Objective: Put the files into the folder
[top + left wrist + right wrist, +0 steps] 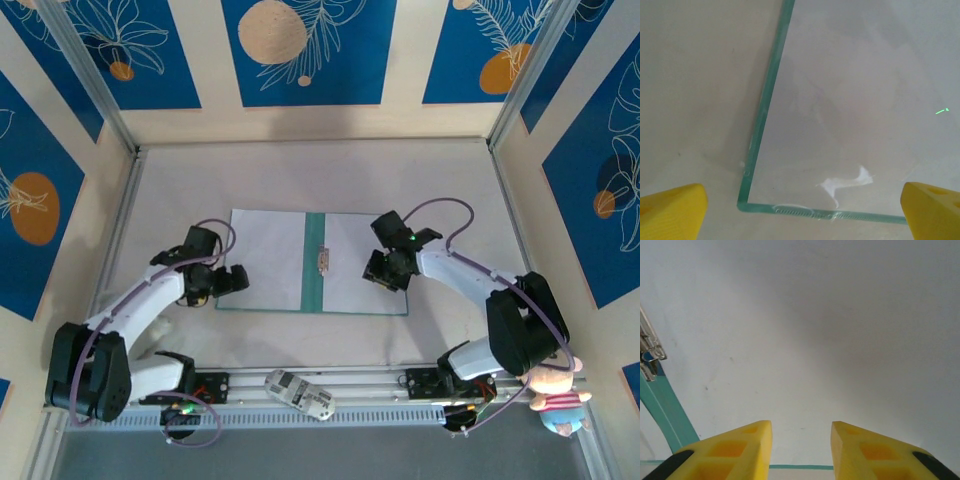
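The teal-green folder (313,262) lies open and flat mid-table, its metal clip (322,260) on the spine. White files cover both halves: one sheet (265,258) on the left cover, another (350,250) on the right. My left gripper (232,280) hovers open at the folder's near left corner; its wrist view shows the teal edge (762,115), the sheet (850,110) with a scuffed spot (845,182), and nothing between the fingers (680,205). My right gripper (378,270) stands open over the right sheet (805,330), beside the clip (650,352) and the spine (667,410).
A white and grey device (300,393) rests on the rail at the near edge between the arm bases. A pink plush toy (558,395) sits by the right base. Patterned walls close the table on three sides.
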Robot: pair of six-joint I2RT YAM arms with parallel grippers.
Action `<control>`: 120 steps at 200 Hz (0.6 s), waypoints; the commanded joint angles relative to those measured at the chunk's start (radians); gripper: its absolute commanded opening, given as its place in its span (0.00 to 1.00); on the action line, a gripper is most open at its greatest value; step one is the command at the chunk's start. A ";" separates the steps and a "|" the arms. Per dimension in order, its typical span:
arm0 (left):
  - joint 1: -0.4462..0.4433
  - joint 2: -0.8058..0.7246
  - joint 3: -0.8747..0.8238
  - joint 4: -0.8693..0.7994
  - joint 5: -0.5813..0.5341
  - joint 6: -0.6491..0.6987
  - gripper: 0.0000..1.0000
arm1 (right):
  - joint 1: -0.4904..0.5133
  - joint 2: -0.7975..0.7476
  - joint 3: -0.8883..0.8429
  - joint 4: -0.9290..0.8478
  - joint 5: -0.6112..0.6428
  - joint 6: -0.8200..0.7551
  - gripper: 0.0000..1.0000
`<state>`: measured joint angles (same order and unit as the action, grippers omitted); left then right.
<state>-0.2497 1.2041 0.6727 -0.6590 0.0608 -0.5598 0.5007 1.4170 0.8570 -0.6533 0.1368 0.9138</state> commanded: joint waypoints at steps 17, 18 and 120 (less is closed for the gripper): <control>0.020 -0.043 -0.064 -0.001 0.059 -0.060 0.94 | -0.030 -0.025 -0.049 0.021 -0.015 -0.018 0.37; 0.020 -0.045 -0.064 0.000 0.060 -0.061 0.93 | -0.030 -0.026 -0.050 0.023 -0.014 -0.018 0.37; 0.029 -0.064 -0.149 0.075 0.099 -0.141 0.82 | -0.041 -0.054 -0.166 0.144 -0.003 -0.025 0.37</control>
<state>-0.2398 1.1389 0.5495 -0.6106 0.1291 -0.6750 0.4629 1.3975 0.7189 -0.5491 0.1341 0.9020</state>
